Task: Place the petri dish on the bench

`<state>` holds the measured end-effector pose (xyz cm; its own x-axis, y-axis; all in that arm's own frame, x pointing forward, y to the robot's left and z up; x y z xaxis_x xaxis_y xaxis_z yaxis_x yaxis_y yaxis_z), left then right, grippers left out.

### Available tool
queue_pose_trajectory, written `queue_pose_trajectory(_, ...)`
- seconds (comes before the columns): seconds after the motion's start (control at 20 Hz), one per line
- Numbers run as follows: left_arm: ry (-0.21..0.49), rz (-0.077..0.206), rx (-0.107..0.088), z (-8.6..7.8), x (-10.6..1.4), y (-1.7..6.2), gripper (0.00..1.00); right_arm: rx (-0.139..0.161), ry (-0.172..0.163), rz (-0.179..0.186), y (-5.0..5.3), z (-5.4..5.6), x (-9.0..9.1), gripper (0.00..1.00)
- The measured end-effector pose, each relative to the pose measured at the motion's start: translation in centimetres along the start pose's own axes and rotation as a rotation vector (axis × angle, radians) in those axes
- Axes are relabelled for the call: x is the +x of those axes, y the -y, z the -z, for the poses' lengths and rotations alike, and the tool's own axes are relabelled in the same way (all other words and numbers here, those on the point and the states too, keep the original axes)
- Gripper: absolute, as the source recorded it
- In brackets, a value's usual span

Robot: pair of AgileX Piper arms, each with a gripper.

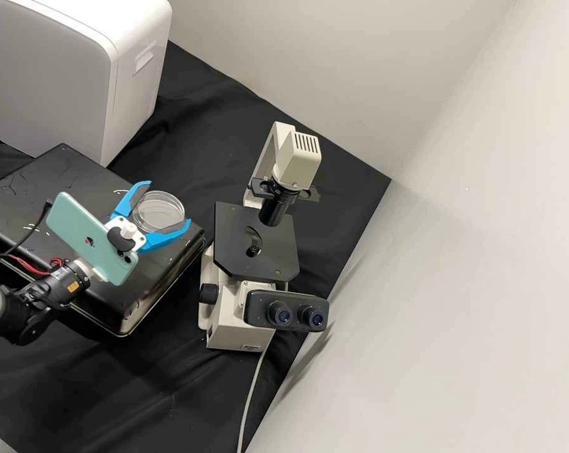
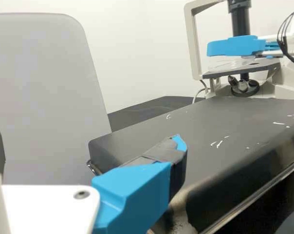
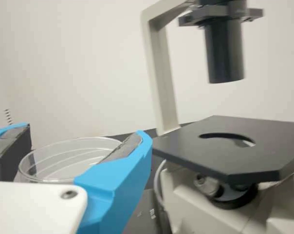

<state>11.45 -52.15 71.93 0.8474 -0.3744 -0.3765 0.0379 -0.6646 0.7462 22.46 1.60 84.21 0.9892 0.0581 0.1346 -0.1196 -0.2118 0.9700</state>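
Across the black bench [image 1: 190, 119] we first see the largest thing, a white appliance [image 1: 77, 69] with rounded edges, standing at the far left. Just in front of it lies a flat black case [image 1: 33, 189], its lid scuffed with pale marks. Beside the case, to the right, stands a cream microscope [image 1: 234, 308] with a black stage [image 1: 259, 251]. Its two eyepieces face the near edge, and a grey cable [image 1: 249, 396] runs from it off the front of the bench.

We take the arm coming in from the left of the high view to be the right one, since its wrist view looks past the dish at the microscope. It carries a teal device [image 1: 89, 236] on its wrist. The right gripper [image 1: 166, 204] hangs over the corner of the case nearest the microscope, and its blue fingers clasp the petri dish [image 1: 158, 209] from both sides. The dish is clear and round. In the left wrist view we see it held above the lid, roughly level with the stage, so it is not on the bench.

The left gripper [image 2: 86, 139] sits low by another corner of the case. Its fingers are spread wide with nothing between them.
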Motion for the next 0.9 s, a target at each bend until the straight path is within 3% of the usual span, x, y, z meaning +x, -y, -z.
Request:
queue_pose_trajectory(0.3,-0.002,0.000,-0.001,0.0,0.0,0.00,1.00,-0.028,-0.019,0.053,1.4,0.5,-0.7,0.00)
queue_pose_trajectory(0.6,-0.002,0.000,-0.001,0.0,0.0,0.00,1.00,-0.023,-0.039,0.077,2.1,1.1,-1.3,0.00)
queue_pose_trajectory(0.75,-0.002,0.000,-0.001,0.0,0.0,0.00,1.00,-0.036,-0.033,0.089,2.6,1.0,-1.4,0.00)
queue_pose_trajectory(0.9,-0.002,0.000,-0.001,0.0,0.0,0.00,1.00,-0.048,-0.002,0.116,3.3,0.3,-1.2,0.00)
